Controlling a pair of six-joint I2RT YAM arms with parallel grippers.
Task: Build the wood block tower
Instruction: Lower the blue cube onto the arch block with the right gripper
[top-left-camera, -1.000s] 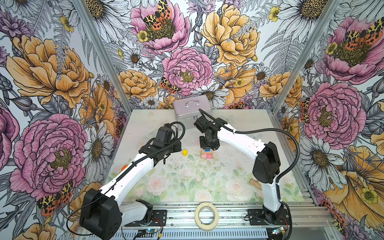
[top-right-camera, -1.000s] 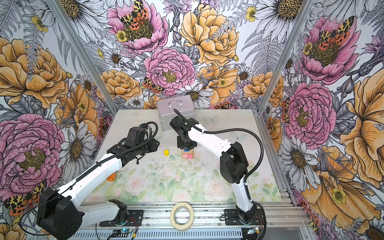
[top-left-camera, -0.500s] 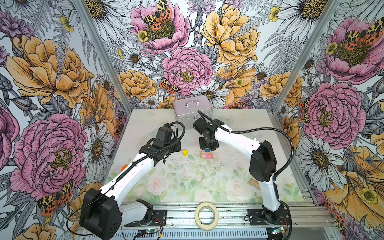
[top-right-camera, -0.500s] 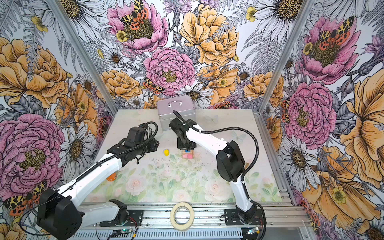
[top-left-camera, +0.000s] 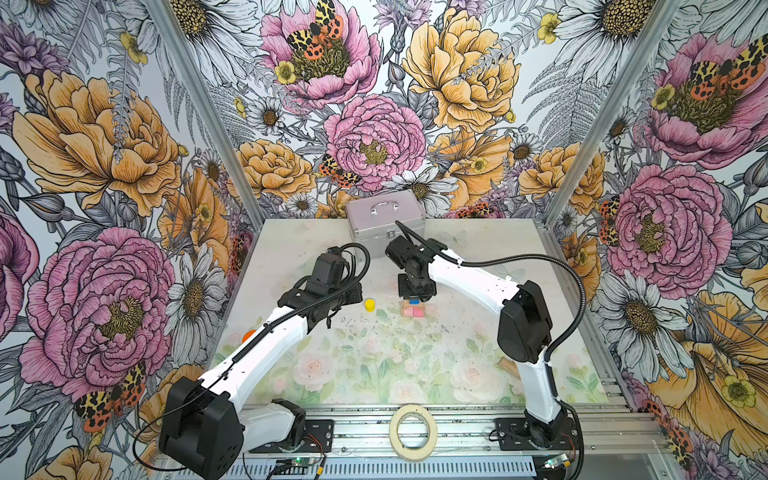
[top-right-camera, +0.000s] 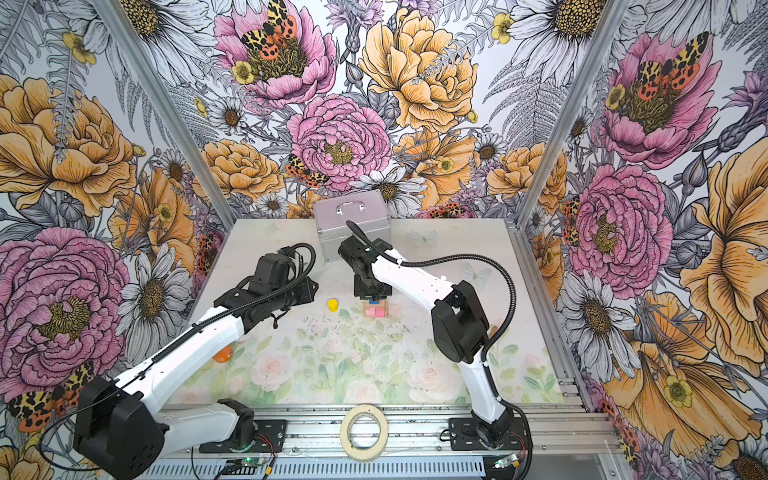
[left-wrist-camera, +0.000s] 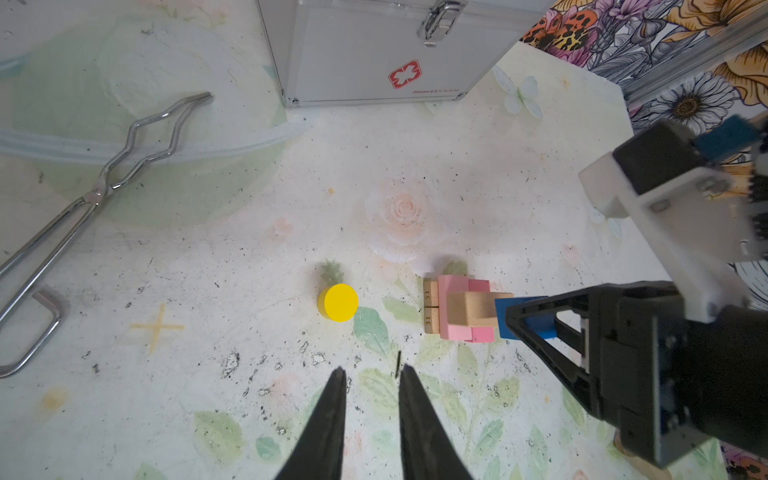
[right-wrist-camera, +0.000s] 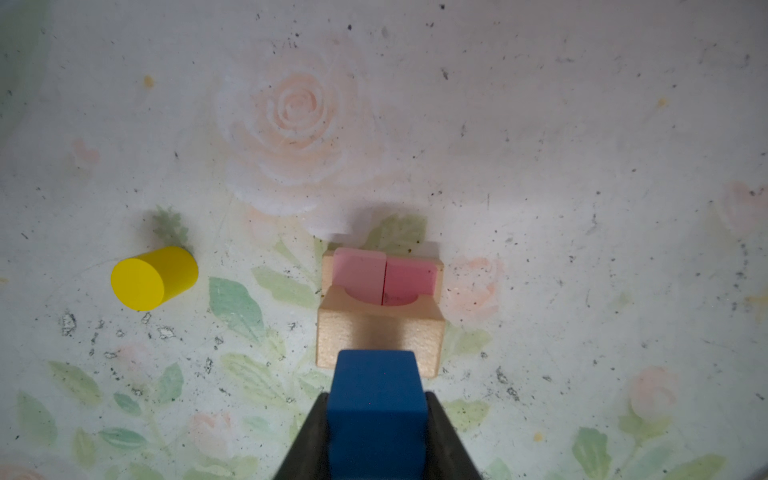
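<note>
The wood block tower (top-left-camera: 411, 311) stands mid-table: tan bricks (left-wrist-camera: 431, 307) at the bottom, two pink bricks (right-wrist-camera: 386, 274) on them, a tan arch block (right-wrist-camera: 380, 332) on top. My right gripper (right-wrist-camera: 376, 400) is shut on the small blue block (right-wrist-camera: 378, 399) directly over the arch block (left-wrist-camera: 471, 309). Whether the two touch I cannot tell. The yellow cylinder (top-left-camera: 370, 305) stands alone left of the tower (top-right-camera: 375, 308). My left gripper (left-wrist-camera: 371, 374) hovers short of the cylinder (left-wrist-camera: 338, 302), open by a narrow gap, nothing in it.
A silver metal case (top-left-camera: 384, 220) stands at the back behind the tower. Metal tongs (left-wrist-camera: 104, 187) lie to the left of the case. A roll of tape (top-left-camera: 413, 432) sits on the front rail. A small orange thing (top-left-camera: 249, 336) shows beside the left arm.
The right arm's elbow has swung a little to the left while its gripper kept the blue block over the tower. The left arm has not moved.
</note>
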